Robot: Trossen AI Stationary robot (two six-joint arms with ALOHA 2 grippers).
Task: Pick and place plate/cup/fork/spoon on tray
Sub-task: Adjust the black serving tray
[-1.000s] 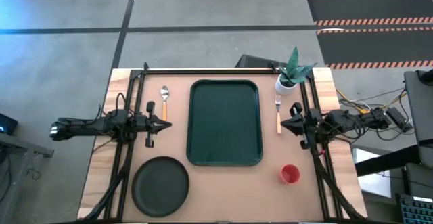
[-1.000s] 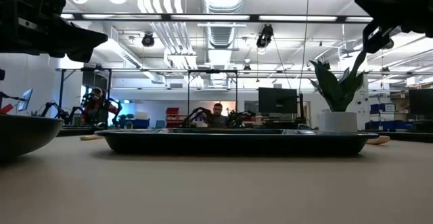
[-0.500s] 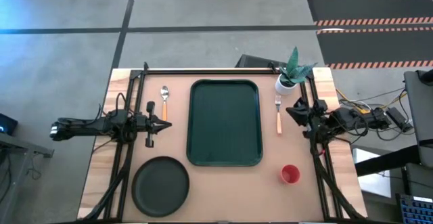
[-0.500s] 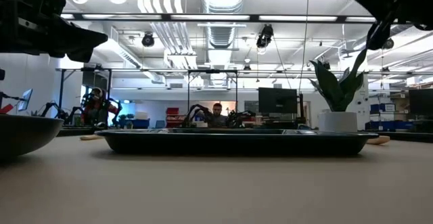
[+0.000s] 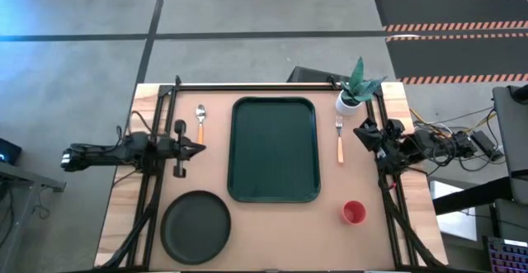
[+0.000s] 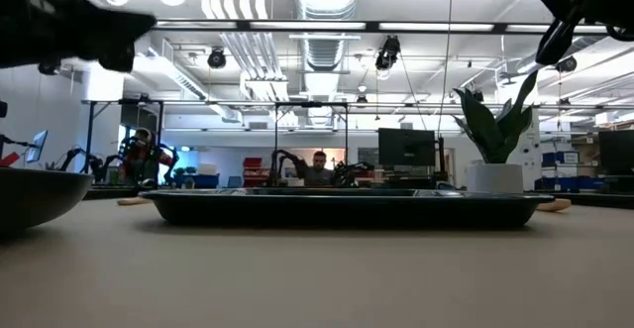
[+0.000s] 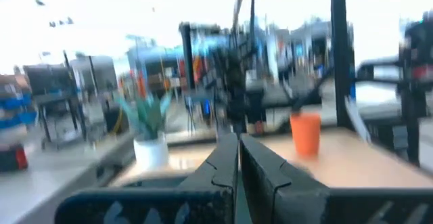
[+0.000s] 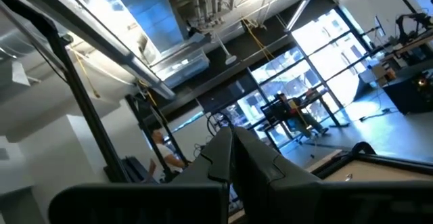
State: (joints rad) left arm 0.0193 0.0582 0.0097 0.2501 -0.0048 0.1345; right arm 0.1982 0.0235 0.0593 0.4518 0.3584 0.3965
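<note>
The dark green tray (image 5: 274,149) lies in the middle of the table. The dark plate (image 5: 195,227) rests flat near the front left, and the red cup (image 5: 353,213) stands at the front right. The spoon (image 5: 200,123) lies left of the tray and the fork (image 5: 339,138) right of it, both flat with orange handles toward the near edge. My left gripper (image 5: 200,149) hovers shut just near of the spoon, pointing at the tray. My right gripper (image 5: 360,133) hovers shut beside the fork's handle, tipped upward. Both grippers hold nothing.
A white pot with a green plant (image 5: 351,98) stands at the far right corner, close to my right arm. Black frame rails (image 5: 264,84) run along the far edge and both sides. Beyond the table a person (image 6: 318,167) sits in the room.
My right gripper has tipped upward and rolled, drawing back a little toward the table's right and far edges. My left gripper has tipped upward too, its tip rising slightly. Both stay shut. Nothing on the table has moved.
</note>
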